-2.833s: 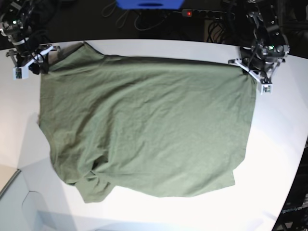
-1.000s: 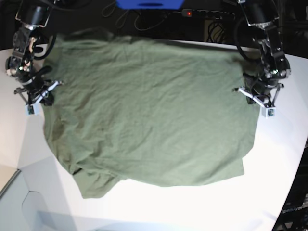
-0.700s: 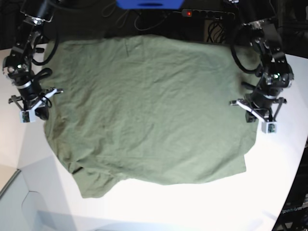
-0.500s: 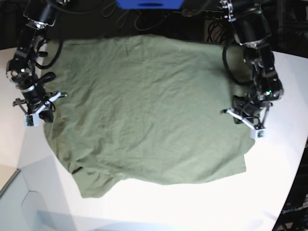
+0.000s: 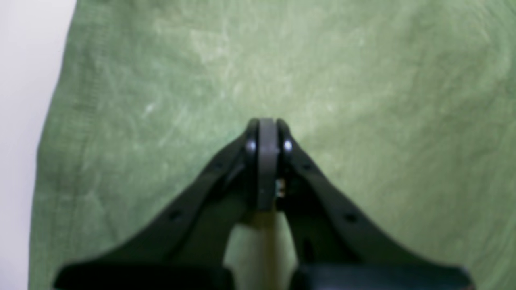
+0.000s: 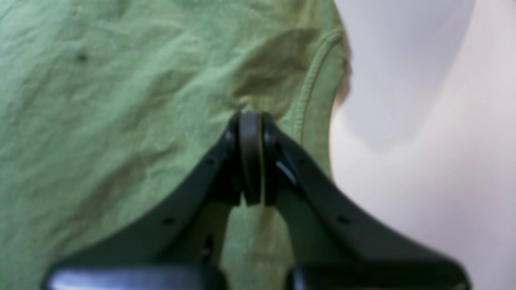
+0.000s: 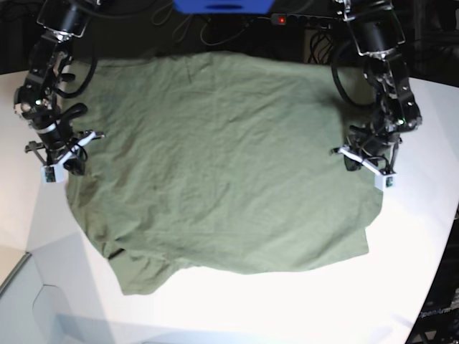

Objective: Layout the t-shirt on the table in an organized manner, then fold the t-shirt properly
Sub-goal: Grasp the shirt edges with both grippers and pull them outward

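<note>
Hovering — left tool [image 7: 363, 166] closed | right tool [image 7: 63, 155] closed | over t-shirt [image 7: 215, 158] edges

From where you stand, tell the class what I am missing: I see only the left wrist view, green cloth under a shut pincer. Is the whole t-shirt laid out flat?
Observer: Not quite. In the base view the t-shirt is spread wide over the table, but one near corner is bunched and tucked under.
Operator: And the other pincer?
Observer: The right wrist view shows the right pincer shut, empty, over the cloth beside a stitched hem, with bare table next to it.
</note>
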Tool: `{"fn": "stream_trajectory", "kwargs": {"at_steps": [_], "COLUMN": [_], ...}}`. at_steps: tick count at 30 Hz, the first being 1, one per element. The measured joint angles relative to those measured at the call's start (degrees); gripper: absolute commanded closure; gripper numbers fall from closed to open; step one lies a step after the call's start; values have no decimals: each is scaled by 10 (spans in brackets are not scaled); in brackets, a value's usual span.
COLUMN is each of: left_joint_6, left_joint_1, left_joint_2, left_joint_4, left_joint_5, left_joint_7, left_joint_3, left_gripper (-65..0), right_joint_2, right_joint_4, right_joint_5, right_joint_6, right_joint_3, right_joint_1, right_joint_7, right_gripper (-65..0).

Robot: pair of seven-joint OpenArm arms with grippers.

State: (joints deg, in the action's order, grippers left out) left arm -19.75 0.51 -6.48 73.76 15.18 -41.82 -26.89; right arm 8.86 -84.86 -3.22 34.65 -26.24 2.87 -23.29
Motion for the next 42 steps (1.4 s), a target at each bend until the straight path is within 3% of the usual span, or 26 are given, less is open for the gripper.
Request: {"fn": "stream_trajectory", "kwargs": {"at_steps": [6,13,17,22,27,31,34,37,42], "left_joint_6": [-3,8,11,7,10,17,16,19,19], "left_joint_1": [-66,-120,-120,-24,96,178,210,224,247], "left_joint_2": [-12,-7,0,4,-18,-50,-53,-53,-66], "left_joint_4": [83,197,249,258,126,1,-74,-151,-276], "left_joint_5": [-1,-44,-49,-47,-56,-58,-52,-59,-53], "left_joint_7": [-55,-162,-174,-165,-174,-148,-68,-23,51], "left_joint_3": [-2,-1,-2,-56,-120,-123,-121,-117,-51], "left_gripper": [-1,-1,-1,-1,-1,-1,-1,-1,-1], "right_joint_2": [-1,-2,-2,-2,-3,-3,-3,-3,-3], "right_joint_4": [0,0,0,0,1,0,1,1,1], "right_joint_5": [0,0,0,0,0,-1,0,0,0], "right_joint_6": [0,0,0,0,0,0,0,0,0], "right_joint_3": [3,3,3,3,2,3,3,3,2], "right_joint_1": [0,0,0,3,10,16,16,19,24], "right_joint_7": [0,0,0,2,1,1,1,2,1], "right_gripper": [0,0,0,0,0,0,0,0,0]}}
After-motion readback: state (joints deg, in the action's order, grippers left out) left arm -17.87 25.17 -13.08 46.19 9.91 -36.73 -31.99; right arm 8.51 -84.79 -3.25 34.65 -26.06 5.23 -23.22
